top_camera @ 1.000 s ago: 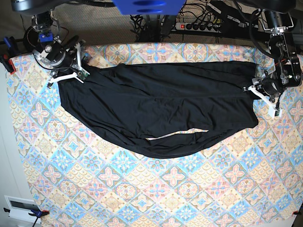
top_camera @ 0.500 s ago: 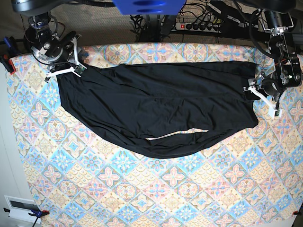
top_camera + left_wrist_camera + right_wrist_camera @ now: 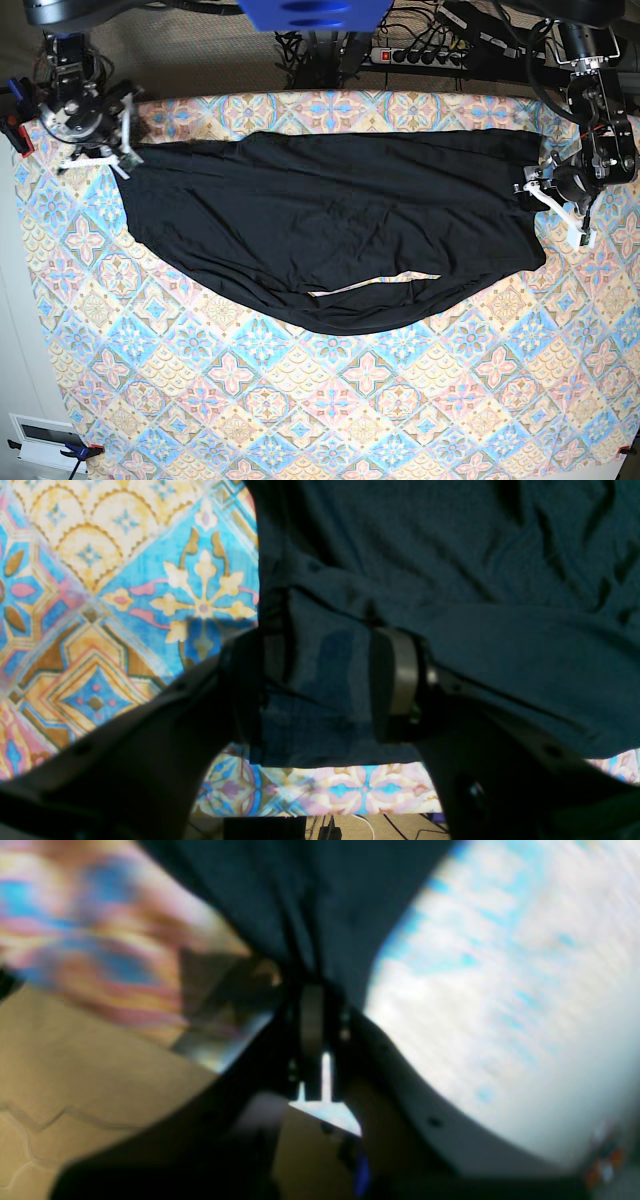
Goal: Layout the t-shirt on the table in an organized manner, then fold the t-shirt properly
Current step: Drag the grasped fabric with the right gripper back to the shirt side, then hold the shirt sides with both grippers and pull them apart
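The black t-shirt (image 3: 340,220) lies spread across the far half of the table (image 3: 300,400), its lower hem sagging in a curve toward the middle. At the far left, my right gripper (image 3: 105,158) is shut on the shirt's upper-left corner. The right wrist view, though blurred, shows dark cloth (image 3: 310,900) pinched between the closed fingertips of that gripper (image 3: 310,990). At the right edge my left gripper (image 3: 558,208) stands open. In the left wrist view its two fingers straddle a flat fold of the shirt (image 3: 450,555), with the gripper (image 3: 320,680) low over the patterned cloth (image 3: 125,580).
A power strip (image 3: 420,55) and cables run behind the table's back edge. Red clamps (image 3: 15,135) hold the cloth at the left edge. A white box (image 3: 45,440) sits off the front-left corner. The near half of the table shows only patterned cloth.
My right gripper has moved left and toward the back edge and has shut on the shirt's upper-left corner, drawing it outward. The left gripper has barely moved.
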Robot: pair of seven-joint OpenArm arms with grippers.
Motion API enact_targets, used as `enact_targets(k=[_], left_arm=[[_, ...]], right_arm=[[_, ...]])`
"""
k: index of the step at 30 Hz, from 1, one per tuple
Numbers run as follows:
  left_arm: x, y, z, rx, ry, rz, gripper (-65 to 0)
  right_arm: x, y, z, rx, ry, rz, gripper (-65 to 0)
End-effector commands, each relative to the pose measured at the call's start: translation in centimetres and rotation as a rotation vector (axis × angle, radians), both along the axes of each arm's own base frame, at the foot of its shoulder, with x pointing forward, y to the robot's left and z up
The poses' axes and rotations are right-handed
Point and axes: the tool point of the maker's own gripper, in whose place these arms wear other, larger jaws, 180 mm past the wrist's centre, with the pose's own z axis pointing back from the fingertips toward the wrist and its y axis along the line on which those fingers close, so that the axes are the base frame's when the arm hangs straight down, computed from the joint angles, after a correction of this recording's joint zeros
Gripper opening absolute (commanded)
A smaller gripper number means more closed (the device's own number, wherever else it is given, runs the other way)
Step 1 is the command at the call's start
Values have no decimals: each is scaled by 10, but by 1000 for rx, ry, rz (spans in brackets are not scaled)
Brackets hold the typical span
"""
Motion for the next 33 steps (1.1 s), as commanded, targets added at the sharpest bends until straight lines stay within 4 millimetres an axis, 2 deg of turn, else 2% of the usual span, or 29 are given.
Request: enact_targets(k=[1,11,16,23,25,28,33], left_arm=[[8,5,13,19,-42,-3,-328],[8,5,11,16,-38,-2,-328],[7,5,11,16,-35,-2,-328],[5,9,11,25,-28,3,-333],[3,12,10,52,-23,5,-338],[1,21,8,100,-10,14,-347],[0,25,7,124,-4,16,-358]], right_arm=[[6,-9,9,-23,-27,-6,-640],[7,-11,12,-25,-34,-9,-636],[36,-8,25,-22,-103,-7,-634],[89,38,38,25,-184,117,-633],[95,46,32,36,-169,138,-632],[91,49,15,42,-120,140,-626],[84,38,-1,40,-70,107,-555]])
